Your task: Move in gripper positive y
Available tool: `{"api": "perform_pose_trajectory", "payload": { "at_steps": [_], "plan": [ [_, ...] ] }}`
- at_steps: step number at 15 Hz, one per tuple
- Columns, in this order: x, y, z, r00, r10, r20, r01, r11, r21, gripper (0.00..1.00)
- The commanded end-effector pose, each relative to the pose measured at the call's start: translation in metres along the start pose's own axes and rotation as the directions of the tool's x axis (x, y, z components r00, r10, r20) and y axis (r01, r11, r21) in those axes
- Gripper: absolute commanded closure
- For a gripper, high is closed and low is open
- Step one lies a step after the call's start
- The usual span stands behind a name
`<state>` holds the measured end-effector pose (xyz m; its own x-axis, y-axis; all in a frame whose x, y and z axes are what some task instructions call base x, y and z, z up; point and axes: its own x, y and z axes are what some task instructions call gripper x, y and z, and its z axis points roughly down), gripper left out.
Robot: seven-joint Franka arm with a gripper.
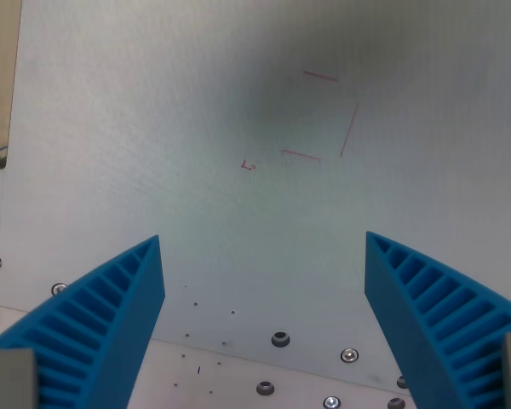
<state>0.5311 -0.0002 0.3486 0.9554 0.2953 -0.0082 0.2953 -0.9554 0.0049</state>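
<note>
Two blue ribbed fingers (111,315) of the gripper (264,256) stand wide apart above a pale tabletop (153,128) marked with faint red lines (324,115) and screws (280,339).

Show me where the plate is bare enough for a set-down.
Free: white plate between the blue fingers and the red pen marks, also left of those marks. Crowded: bottom edge, where screws dot the surface; gripper open, empty.

Claw (264,256), blue ribbed fingers (111,315) spread wide, holding nothing

Wrist view — straight down (close) on table (264,111).
</note>
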Motion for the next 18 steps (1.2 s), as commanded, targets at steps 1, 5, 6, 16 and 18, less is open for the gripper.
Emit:
{"api": "perform_pose_trajectory", "payload": {
  "at_steps": [1, 5, 6, 16, 18],
  "plan": [
    [0.000, 0.005, -0.002, 1.000, 0.000, -0.003, 0.000, 1.000, -0.001, 0.00],
    [0.000, 0.025, -0.002, 1.000, 0.000, -0.003, 0.000, 1.000, -0.001, 0.00],
    [0.000, 0.030, -0.002, 1.000, 0.000, -0.003, 0.000, 1.000, -0.001, 0.00],
    [0.000, 0.080, -0.002, 1.000, 0.000, -0.003, 0.000, 1.000, -0.001, 0.00],
    [0.000, 0.090, -0.002, 1.000, 0.000, -0.003, 0.000, 1.000, -0.001, 0.00]
  ]
}}
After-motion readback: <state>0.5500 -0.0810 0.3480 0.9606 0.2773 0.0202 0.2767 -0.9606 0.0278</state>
